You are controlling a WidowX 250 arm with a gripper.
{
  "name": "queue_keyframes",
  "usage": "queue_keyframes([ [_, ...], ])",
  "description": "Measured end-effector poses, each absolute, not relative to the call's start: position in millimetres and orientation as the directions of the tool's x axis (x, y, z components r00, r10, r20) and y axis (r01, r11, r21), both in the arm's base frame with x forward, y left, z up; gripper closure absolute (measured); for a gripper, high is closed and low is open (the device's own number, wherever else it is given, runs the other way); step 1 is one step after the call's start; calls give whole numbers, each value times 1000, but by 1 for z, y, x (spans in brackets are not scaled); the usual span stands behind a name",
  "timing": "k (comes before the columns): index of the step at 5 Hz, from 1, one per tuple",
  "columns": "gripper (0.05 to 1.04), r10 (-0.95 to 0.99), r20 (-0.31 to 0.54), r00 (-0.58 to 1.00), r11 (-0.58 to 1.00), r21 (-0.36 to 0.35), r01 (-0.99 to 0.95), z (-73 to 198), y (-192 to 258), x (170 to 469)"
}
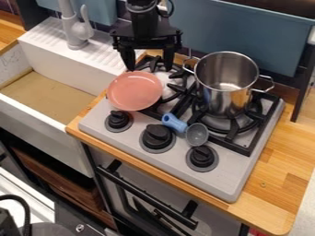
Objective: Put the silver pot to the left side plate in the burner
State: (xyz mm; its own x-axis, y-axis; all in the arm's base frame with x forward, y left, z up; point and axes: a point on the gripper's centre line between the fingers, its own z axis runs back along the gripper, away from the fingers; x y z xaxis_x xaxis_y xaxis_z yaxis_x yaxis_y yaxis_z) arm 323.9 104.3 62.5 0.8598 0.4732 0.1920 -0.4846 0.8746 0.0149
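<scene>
Toward the back right corner of the stove (229,184), the silver pot (223,102) stands upright on the right burner grate (247,150), a handle at each side. Near the back left corner hangs the tool (149,69), its two fingers apart, by the pink plate (135,91) at the left edge. A blue-handled spoon (197,134) lies toward the front edge, beside the knobs (201,156).

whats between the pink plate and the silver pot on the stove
The black grate lies between the pink plate and the silver pot, in the camera view.
</scene>
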Motion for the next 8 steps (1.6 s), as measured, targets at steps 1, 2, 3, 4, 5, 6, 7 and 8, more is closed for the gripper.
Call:
queue_keyframes([
  [1,87,480,157,863,873,16,-488,53,102,320],
  [2,87,517,97,850,854,0,-520,47,99,312],
  [3,87,555,83,828,832,-17,-555,38,96,301],
  [4,87,594,71,802,804,-82,-588,63,93,302],
  [5,87,634,45,772,771,-122,-626,76,79,307],
  [6,87,651,60,757,754,-169,-635,84,64,317],
  [7,87,675,79,733,733,-182,-655,96,50,331],
  [8,87,689,99,718,723,-168,-670,85,34,340],
])
